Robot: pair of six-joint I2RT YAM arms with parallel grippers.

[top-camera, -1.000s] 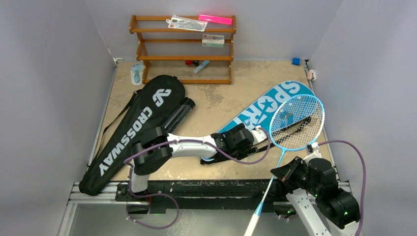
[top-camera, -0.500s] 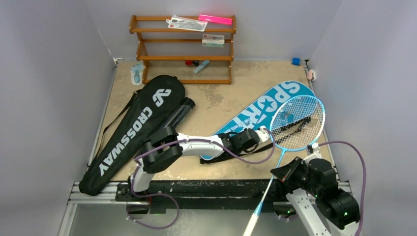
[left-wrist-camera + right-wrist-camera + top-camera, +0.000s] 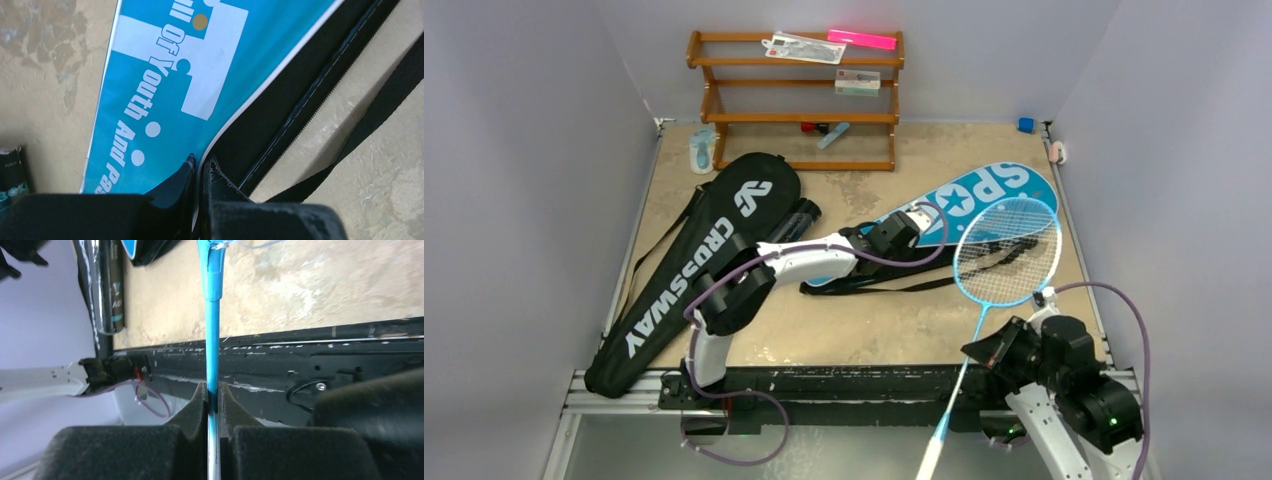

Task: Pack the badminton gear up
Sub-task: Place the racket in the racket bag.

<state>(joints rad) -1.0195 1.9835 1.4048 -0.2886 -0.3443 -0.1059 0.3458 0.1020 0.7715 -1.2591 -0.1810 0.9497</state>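
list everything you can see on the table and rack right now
SPORT cover: one, blue and white, right half of table
light-blue racket: one, right side, head overlapping SPORT cover in the top view
CROSSWAY cover: one, black, left side
tube: one, black, beside CROSSWAY cover
rack: one, brown wood, far edge
pink bar: one, top shelf
clear packets: a few, top two shelves
left end effector: one, black, shut on SPORT cover's edge
right end effector: one, black, shut on racket shaft

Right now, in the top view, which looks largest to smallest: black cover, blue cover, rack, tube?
1. black cover
2. blue cover and rack: they look alike and the cover is partly hidden, so I do not rank them
3. tube, only partly visible
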